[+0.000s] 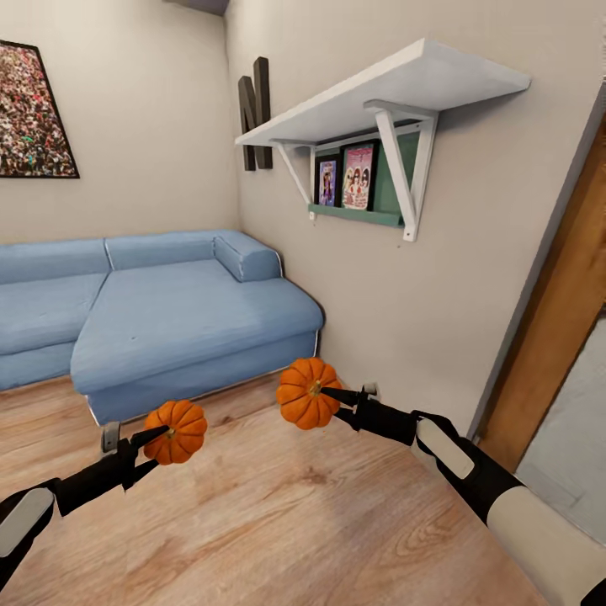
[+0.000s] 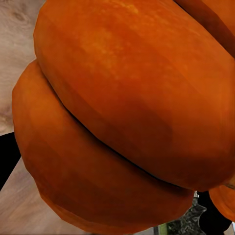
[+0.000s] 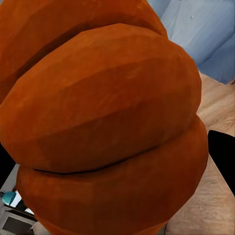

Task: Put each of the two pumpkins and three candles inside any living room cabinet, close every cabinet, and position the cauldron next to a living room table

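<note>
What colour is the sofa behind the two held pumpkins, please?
Light blue. The sofa shows best in the head view, along the wall beyond the pumpkins.

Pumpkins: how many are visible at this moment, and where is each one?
2. One pumpkin is held in the left gripper above the wood floor; the other pumpkin is held in the right gripper, near the wall.

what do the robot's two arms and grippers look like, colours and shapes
Both arms are matte black with pale grey-white shell panels: a rounded panel on the left forearm, a larger cream section on the right. The left gripper and right gripper are black, with slim tapering jaws.
</note>
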Controlling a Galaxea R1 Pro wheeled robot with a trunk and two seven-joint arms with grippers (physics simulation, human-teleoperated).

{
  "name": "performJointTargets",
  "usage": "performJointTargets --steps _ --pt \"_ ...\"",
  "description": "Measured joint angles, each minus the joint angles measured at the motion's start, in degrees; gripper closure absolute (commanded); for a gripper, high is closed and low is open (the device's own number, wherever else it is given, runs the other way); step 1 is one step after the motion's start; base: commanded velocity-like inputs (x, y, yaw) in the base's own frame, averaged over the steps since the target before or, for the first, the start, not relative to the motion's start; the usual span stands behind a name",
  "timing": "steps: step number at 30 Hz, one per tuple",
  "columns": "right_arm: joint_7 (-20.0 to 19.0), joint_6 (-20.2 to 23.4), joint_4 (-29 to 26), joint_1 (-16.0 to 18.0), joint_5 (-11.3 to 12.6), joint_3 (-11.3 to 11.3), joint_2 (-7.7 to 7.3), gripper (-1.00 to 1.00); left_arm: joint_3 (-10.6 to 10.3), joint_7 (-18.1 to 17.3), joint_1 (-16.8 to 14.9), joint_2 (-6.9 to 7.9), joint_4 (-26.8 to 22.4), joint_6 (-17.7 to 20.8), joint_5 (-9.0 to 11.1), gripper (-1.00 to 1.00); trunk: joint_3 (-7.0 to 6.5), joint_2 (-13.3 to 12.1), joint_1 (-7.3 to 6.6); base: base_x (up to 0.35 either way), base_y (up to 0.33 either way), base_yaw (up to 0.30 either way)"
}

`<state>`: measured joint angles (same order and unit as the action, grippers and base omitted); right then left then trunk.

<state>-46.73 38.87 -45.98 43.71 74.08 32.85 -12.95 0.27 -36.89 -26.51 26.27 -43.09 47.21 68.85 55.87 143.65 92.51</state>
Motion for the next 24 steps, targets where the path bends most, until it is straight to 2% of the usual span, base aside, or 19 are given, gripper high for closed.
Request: performJointTargets --steps 15,24 --pt "1.9 -0.7 0.0 0.0 0.1 0.0 0.0 1.0 0.0 0.0 0.0 0.0 0.0 0.0 0.0 1.0 -3.63 -0.2 -0.39 0.0 0.0 0.0" --pt "2.0 -0.8 0.0 0.0 0.0 0.0 0.0 1.0 0.3 0.0 0.0 0.01 -0.1 -0.1 0.0 1.0 -4.15 -0.2 -0.38 -0.003 0.0 0.0"
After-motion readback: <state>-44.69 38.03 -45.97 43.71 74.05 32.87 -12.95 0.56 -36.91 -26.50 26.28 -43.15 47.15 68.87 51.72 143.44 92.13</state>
